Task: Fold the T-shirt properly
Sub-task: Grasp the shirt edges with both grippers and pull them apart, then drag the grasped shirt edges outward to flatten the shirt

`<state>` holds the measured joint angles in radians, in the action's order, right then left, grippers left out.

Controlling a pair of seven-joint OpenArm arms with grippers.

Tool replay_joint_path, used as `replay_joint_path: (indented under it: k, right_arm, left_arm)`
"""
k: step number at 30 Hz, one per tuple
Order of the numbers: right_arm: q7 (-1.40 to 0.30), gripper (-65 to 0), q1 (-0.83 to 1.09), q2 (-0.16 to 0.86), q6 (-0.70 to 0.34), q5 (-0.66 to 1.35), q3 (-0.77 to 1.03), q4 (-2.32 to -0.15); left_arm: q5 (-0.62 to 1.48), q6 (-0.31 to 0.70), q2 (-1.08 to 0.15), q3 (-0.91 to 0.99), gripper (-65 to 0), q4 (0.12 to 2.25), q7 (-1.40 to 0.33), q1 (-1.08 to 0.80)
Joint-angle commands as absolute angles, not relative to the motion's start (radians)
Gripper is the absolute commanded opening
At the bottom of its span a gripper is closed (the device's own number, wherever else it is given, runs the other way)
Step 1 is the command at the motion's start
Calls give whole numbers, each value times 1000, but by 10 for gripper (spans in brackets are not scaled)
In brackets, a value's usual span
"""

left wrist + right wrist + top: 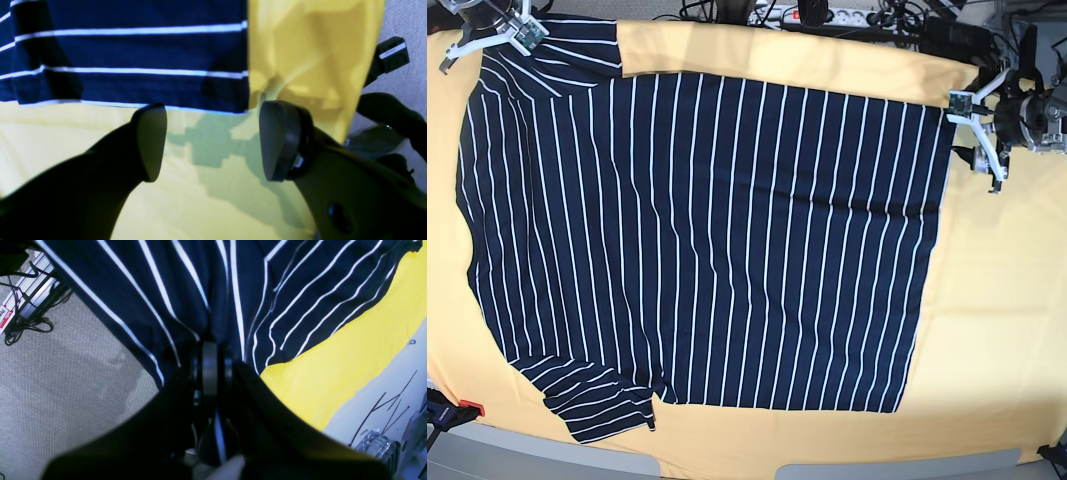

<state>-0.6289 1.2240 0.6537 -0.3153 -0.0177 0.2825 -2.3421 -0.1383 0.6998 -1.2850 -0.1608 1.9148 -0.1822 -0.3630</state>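
**Jaws: left spread wide and empty, right clamped on striped cloth**

Left wrist view: the jaws of the left gripper (pixel 213 140) are seen wide apart with nothing between them, held just short of a straight edge of the T-shirt (pixel 133 60). A yellow cloth (pixel 310 60) is spread beneath and hangs off the surface's edge at the right, where a black clamp (pixel 390 55) and dark cables are seen against grey floor.

Right wrist view: the jaws of the right gripper (pixel 215 370) are pressed together on a bunched fold of the navy, white-striped fabric, which is lifted and creased around them. Grey carpet (pixel 66 380) and tangled cables (pixel 23 326) are seen at the left.

Base view: the shirt is laid mostly flat across the yellow cloth, one sleeve folded at the near left corner. A power strip (pixel 827 14) and cables are seen beyond the far edge.
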Motion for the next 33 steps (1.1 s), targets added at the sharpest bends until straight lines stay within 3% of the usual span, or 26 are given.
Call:
replay_joint_path:
  k: [1, 8, 12, 18, 33]
  right_arm:
    - [-621, -650, 1235, 662, -302, -22, 290, -2356]
    - [-621, -650, 1232, 662, -302, -22, 290, -2356]
    - [-621, -650, 1232, 662, -302, -22, 290, -2356]
    - [-622, -650, 1233, 662, -302, -22, 289, -2356]
    - [-620, -650, 1232, 662, -302, -22, 289, -2356]
  left_arm:
    - [-131, 698, -1310, -152, -216, 1922, -162, -355]
    - [-238, 656, -1309, -248, -216, 1921, -149, -354]
    - [-298, 539, -1295, -322, -215, 1921, -150, -349]
    - [-302, 537, -1233, -335, -215, 1921, -157, -292]
    - [-208, 542, -1232, -335, -220, 1946, -157, -198]
